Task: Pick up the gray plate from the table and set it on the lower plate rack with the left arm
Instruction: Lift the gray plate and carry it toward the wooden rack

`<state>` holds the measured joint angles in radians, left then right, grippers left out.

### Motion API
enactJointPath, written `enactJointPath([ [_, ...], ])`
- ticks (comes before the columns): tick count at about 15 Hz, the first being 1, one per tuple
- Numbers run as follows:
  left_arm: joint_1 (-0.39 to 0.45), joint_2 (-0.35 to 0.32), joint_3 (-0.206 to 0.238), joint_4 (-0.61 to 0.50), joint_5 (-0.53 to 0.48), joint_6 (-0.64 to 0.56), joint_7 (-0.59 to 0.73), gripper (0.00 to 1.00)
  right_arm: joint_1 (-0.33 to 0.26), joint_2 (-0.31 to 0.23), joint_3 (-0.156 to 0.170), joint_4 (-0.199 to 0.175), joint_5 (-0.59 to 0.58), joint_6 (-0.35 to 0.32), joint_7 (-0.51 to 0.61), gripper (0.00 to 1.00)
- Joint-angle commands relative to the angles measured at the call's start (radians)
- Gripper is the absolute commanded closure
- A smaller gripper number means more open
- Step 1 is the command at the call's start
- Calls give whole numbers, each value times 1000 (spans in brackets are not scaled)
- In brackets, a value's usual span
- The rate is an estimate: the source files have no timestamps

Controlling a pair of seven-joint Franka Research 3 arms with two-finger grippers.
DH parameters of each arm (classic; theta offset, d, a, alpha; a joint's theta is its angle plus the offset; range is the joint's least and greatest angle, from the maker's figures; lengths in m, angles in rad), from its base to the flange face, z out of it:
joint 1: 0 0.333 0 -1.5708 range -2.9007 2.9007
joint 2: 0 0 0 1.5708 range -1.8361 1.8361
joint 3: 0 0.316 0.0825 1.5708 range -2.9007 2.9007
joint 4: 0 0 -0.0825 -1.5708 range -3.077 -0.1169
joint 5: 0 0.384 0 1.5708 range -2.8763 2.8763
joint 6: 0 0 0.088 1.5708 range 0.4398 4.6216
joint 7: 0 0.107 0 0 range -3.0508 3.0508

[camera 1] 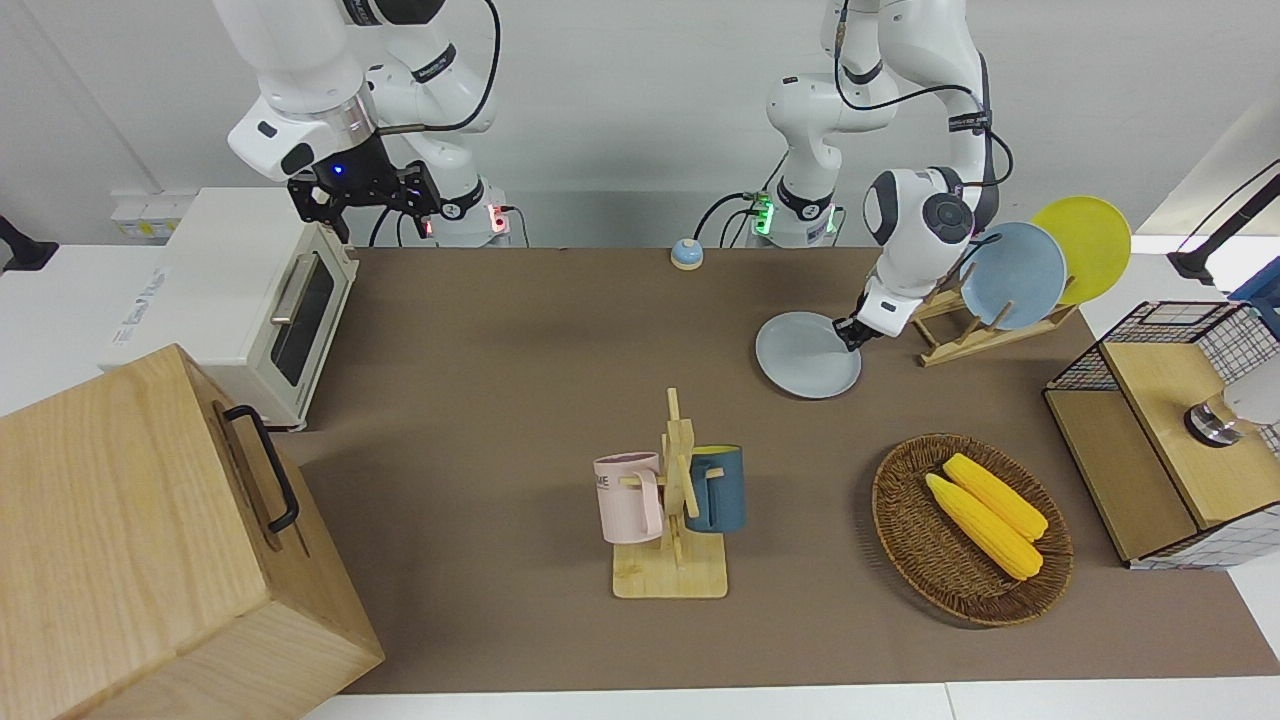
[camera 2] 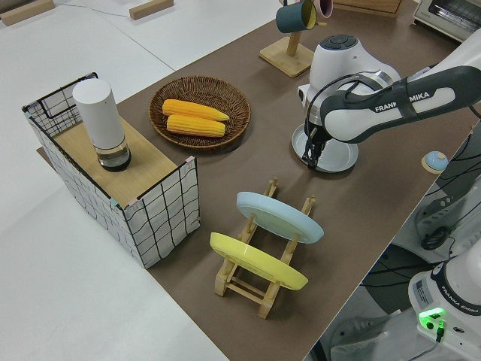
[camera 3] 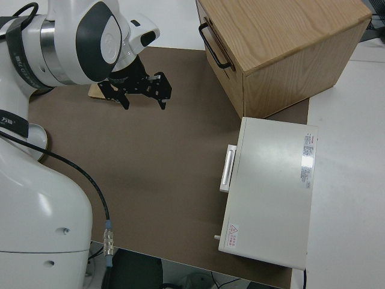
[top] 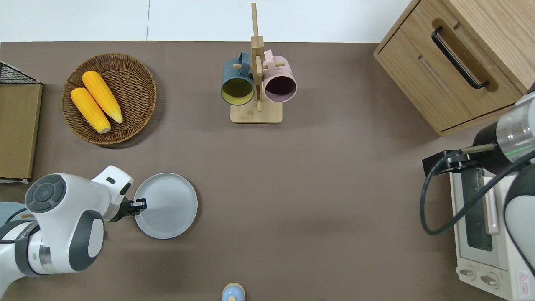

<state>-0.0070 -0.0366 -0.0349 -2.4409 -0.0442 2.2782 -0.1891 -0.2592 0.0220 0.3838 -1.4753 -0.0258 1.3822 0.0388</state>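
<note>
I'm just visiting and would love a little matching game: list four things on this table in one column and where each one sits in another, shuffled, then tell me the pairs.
Things:
1. gray plate
2. blue plate
3. corn cobs
4. pink mug

Places:
A. in the wicker basket
B. hanging on the wooden mug stand
C. flat on the table, left gripper at its rim
D. standing in the plate rack

Pairs: 1-C, 2-D, 3-A, 4-B

Blue plate (camera 1: 1020,275) and yellow plate (camera 1: 1085,245) fill the lower plate rack's (camera 1: 965,340) slots farther from the gray plate (camera 1: 805,355).
</note>
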Motion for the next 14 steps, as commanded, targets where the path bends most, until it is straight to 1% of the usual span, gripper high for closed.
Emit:
enactJointPath([
  [1, -13, 7, 12, -9, -8, 17, -7, 1000, -23, -2, 20, 7, -6, -11, 12, 17],
  [4, -13, -9, 12, 16, -10, -5, -9, 1000, -23, -2, 21, 7, -6, -11, 12, 17],
  [5, -13, -25, 12, 37, -10, -44, -13, 1000, -23, -2, 20, 7, -5, -11, 12, 17],
  [11, -16, -51, 12, 284, -10, -380, -32, 1000, -23, -2, 21, 7, -6, -11, 12, 17],
  [14, -16, -65, 13, 390, -10, -518, -32, 1000, -23, -2, 21, 7, -6, -11, 12, 17],
])
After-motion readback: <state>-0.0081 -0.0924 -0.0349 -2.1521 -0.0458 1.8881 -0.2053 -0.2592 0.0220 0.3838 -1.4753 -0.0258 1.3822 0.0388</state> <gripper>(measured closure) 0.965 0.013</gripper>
